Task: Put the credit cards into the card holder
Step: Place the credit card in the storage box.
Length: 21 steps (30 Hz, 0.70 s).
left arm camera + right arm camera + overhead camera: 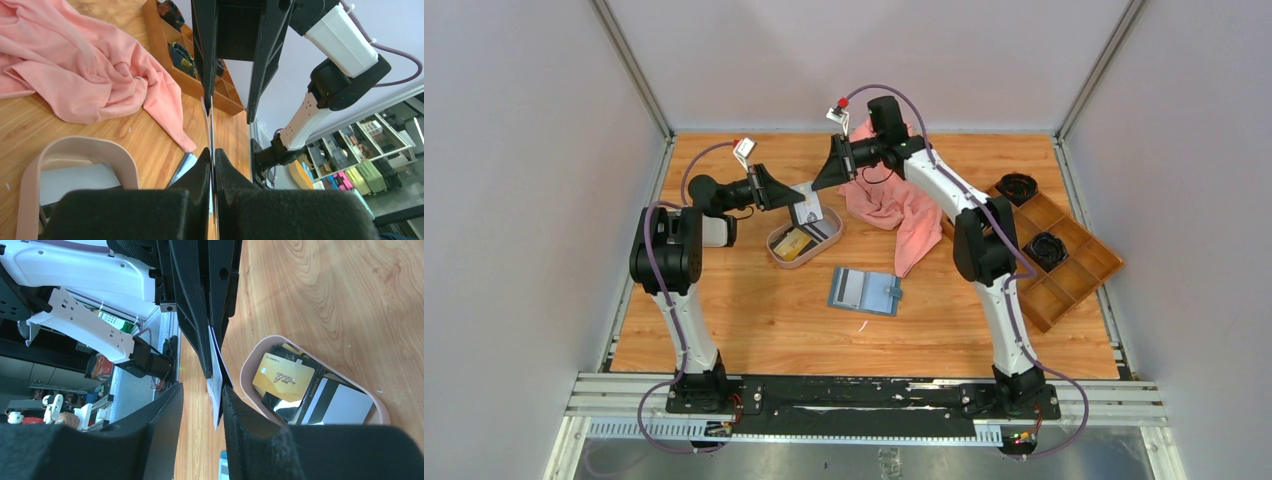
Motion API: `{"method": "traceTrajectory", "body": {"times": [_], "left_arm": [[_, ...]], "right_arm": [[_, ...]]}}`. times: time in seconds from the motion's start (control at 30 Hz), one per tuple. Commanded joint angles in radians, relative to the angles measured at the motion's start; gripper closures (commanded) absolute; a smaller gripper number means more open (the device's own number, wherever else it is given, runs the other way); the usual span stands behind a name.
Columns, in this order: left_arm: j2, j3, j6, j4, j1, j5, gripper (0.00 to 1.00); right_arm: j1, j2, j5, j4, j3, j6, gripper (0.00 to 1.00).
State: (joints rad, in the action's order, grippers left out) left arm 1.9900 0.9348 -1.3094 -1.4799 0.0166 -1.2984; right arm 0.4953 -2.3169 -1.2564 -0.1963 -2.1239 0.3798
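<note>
Pale plastic up over the oval beige tray [245, 367]: grips 2 cards [215, 390] edge-on, left gripper [212, 155] pinched tight on them. Straddles one of those cards from the opposite side with the right gripper [202, 390], jaws standing apart, daylight clear on 1 side. Shows a gold card [282, 377] and black cards [285, 410] down in the tray, and the teal card holder [864, 290] lying open on the wooden table [325, 290], just beside the pink cloth [889, 205].
</note>
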Motion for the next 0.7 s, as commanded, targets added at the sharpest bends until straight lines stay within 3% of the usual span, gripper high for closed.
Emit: {"method": "traceTrajectory", "body": {"times": [0.0, 0.27, 0.67], "left_arm": [[0.002, 0.004, -0.008, -0.049, -0.006, -0.021, 1.00], [0.030, 0.019, -0.013, -0.050, -0.006, -0.017, 1.00], [0.184, 0.086, -0.007, -0.052, 0.022, 0.002, 1.00]], "right_arm": [[0.023, -0.042, 0.013, -0.010, -0.033, 0.000, 0.64], [0.022, -0.057, 0.003, -0.010, -0.041, 0.000, 0.99], [0.004, -0.166, 0.032, 0.013, -0.094, 0.003, 1.00]]}}
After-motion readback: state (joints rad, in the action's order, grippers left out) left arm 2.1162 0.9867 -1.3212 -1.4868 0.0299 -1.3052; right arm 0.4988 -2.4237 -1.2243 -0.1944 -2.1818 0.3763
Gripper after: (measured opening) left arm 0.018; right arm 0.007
